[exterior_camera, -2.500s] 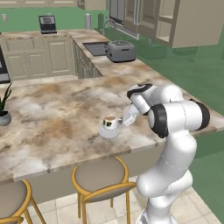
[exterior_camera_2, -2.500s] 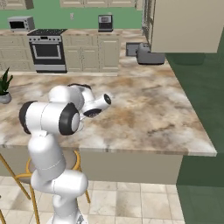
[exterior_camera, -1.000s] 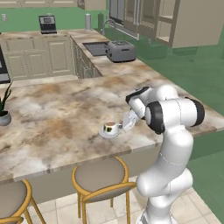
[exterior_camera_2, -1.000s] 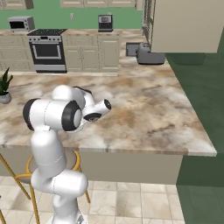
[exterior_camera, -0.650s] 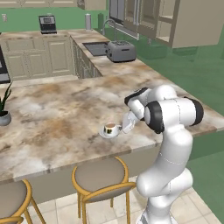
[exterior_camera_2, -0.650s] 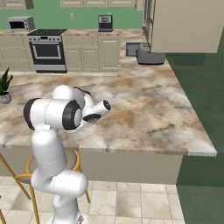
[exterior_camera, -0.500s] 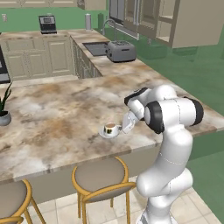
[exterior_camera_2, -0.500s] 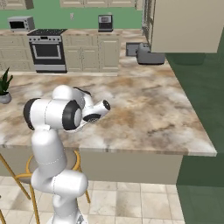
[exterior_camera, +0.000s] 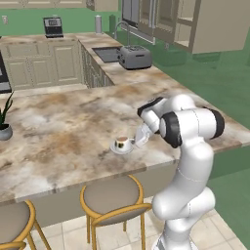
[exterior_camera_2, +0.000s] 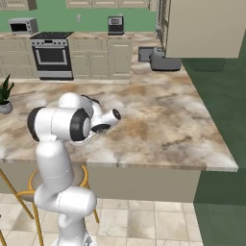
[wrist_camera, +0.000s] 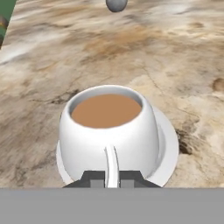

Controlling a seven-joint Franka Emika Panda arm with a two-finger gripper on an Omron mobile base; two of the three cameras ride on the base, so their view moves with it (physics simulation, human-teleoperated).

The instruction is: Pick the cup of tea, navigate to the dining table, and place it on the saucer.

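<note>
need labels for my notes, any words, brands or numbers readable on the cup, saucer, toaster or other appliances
No readable text anywhere.
Cup: plain white, no print on the side that shows.
Saucer: plain.
Toaster, stove, microwave, coffee maker: any markings are too small and blurred to read.

Arm point(exterior_camera: 188, 146): you see glossy white, rounded shells, lower right of the frame.
Joints point(exterior_camera: 168, 129): dark grey bands between your white segments.
Hand point(wrist_camera: 111, 178): two small dark fingertips, bottom centre.
</note>
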